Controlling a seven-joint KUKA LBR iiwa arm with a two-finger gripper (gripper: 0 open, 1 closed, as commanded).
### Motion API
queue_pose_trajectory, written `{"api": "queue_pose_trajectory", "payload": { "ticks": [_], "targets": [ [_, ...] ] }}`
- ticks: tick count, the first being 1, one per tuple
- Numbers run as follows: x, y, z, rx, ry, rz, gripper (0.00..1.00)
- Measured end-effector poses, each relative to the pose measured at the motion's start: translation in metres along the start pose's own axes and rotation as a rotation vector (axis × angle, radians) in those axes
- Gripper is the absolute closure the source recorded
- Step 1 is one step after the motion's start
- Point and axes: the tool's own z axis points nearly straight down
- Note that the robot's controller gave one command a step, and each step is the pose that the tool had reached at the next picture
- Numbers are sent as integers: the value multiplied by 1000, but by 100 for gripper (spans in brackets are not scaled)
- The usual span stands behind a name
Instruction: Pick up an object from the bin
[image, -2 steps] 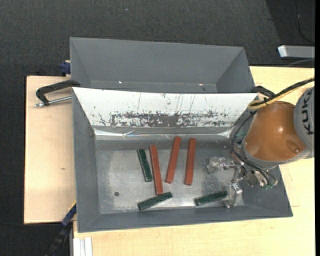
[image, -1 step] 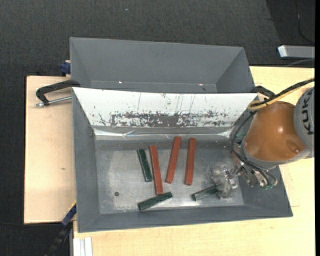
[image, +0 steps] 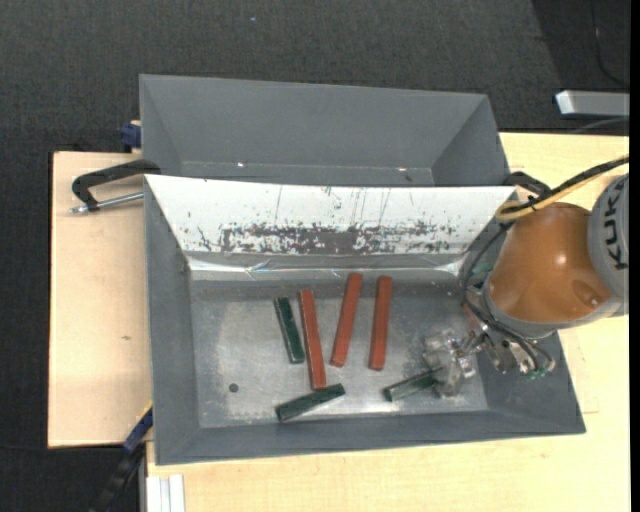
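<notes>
The pincer (image: 448, 362) is hanging low over the right part of the bin floor, close to the front wall, and I cannot tell whether it is spread or pressed together, because its metal parts are blending with the grey floor. Just behind it, the orange cover (image: 545, 265) on the wrist is hiding the right wall of the bin (image: 170, 330). A short dark green stick (image: 408, 387) is lying just beside the pincer on its left, nearly flat across; its right end is reaching the pincer's tip, and I cannot tell whether the two are touching. Further left, three red sticks are lying side by side in the middle of the floor: the right one (image: 380, 323) almost straight, the middle one (image: 346, 320) leaning a little, the left one (image: 312, 338) longer and slanted. A second green stick (image: 290, 330) is lying just beside the left red one. A third green stick (image: 310, 402) is lying near the front wall, below the red ones.
</notes>
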Motion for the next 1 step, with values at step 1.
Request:
{"api": "queue_pose_trajectory", "payload": {
  "ticks": [1],
  "targets": [
    [-37,1,-185,6,-12,-27,100]
  ]
}}
